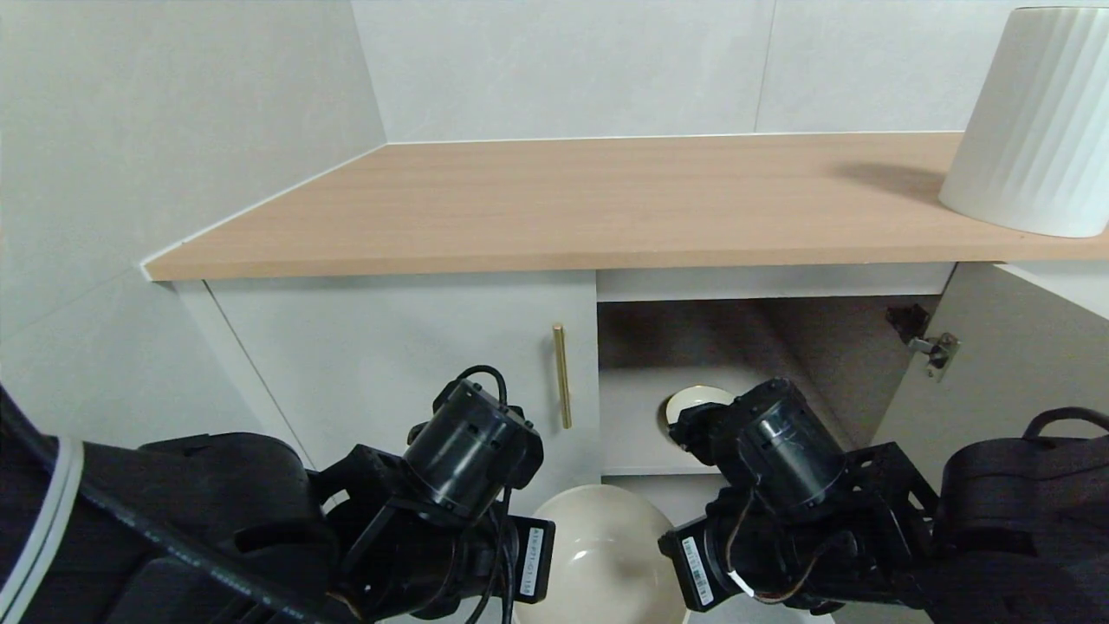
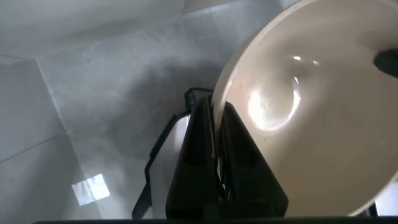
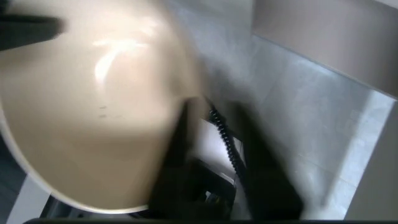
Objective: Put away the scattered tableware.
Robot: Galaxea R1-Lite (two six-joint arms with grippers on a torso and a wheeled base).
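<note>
Left jaws clenched on bowl (image 2: 311, 124) rim, right jaws at opposite rim, grip unclear, open cabinet (image 1: 736, 338) ahead

No legible text, arm stickers (image 1: 539, 563) too small to read

Tabletop (image 1: 537, 204): a light wooden surface, set into the corner between two pale tiled walls.
On the tabletop: one white ribbed vessel (image 1: 1035, 121) is stood upright at the far right end, cut off by the picture's edge.
Cabinet shelf (image 1: 628, 416): a pale shelf is seen under the tabletop, inside the opened right-hand compartment.
On the shelf: a small cream dish (image 1: 693, 403), possibly a plate or shallow bowl, is partly hidden near the shelf's front.
Floor (image 2: 93, 106): grey glossy tiles are shown, with thin joints and a light reflected.
</note>
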